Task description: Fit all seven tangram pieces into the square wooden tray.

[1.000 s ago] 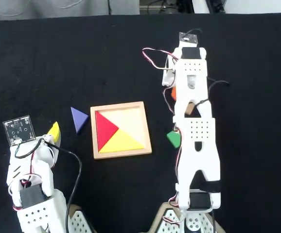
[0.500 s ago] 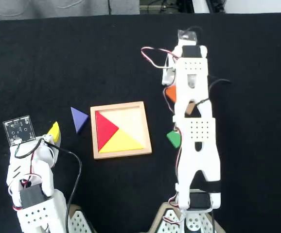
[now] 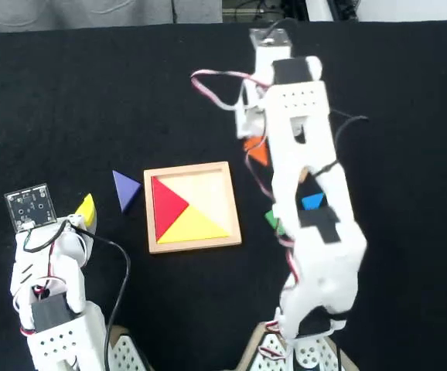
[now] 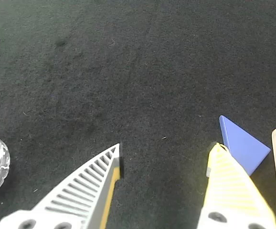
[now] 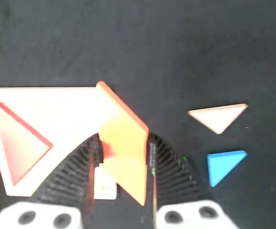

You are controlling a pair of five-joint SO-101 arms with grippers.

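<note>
My right gripper (image 5: 123, 140) is clamped on the flat orange tangram piece (image 5: 122, 157), held tilted on edge near a corner of the square wooden tray (image 3: 189, 166). My left gripper (image 4: 167, 157) is spread wide and empty, beside the purple triangle (image 4: 243, 145).

The tray holds a red triangle (image 3: 168, 205) and a yellow triangle (image 3: 196, 226).

Risk, as I judge it: lowered at this tilt, the orange piece could catch the rim or ride up onto the red triangle. A thin pinch may also let it swivel.

The worktop (image 3: 76, 100) is matte black cloth. Grey fabric and cables lie beyond its far edge.

Black table (image 3: 69, 100) with tray (image 3: 186, 166), purple triangle (image 3: 124, 188)
</note>
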